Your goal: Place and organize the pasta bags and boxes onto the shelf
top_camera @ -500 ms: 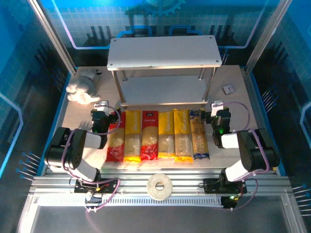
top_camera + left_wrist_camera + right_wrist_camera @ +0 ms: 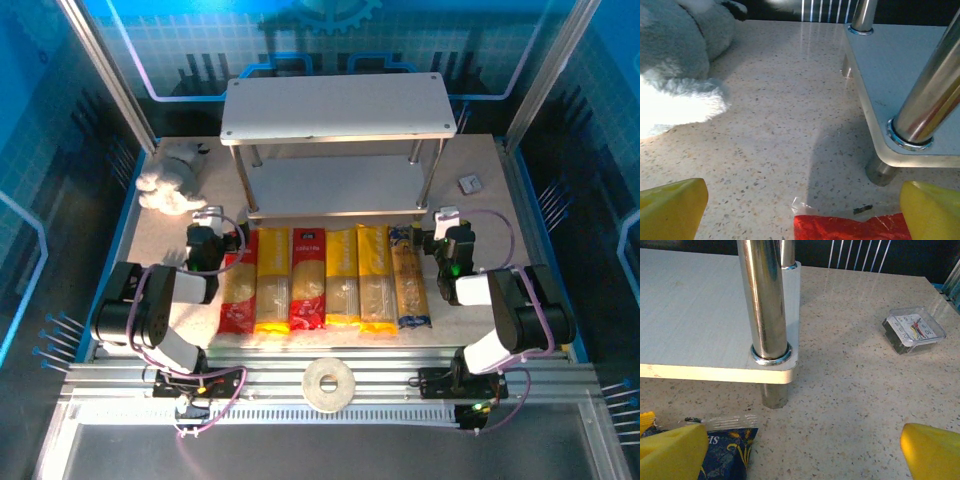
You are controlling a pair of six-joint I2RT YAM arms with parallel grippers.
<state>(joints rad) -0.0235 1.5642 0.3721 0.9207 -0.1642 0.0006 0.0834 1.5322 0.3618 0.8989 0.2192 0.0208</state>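
Several long pasta packs lie side by side in front of the shelf [image 2: 338, 105]: red [image 2: 238, 290], yellow [image 2: 272, 280], red [image 2: 307, 280], two yellow [image 2: 357, 278] and a clear one with dark blue ends [image 2: 408, 278]. My left gripper [image 2: 207, 243] sits low at the row's left end and stands open; its yellow fingertips [image 2: 672, 207] straddle bare table [image 2: 765, 125] and the red pack's far end [image 2: 850, 227]. My right gripper [image 2: 455, 245] is open at the row's right end, with the blue pack end [image 2: 727, 450] by its left fingertip [image 2: 672, 452].
A grey and white plush toy [image 2: 170, 185] lies left of the shelf. A small clear case [image 2: 914, 330] sits on the table to the right. A white tape roll [image 2: 329, 384] rests on the near rail. Shiny shelf legs [image 2: 927, 100] [image 2: 765, 300] stand close ahead of both grippers.
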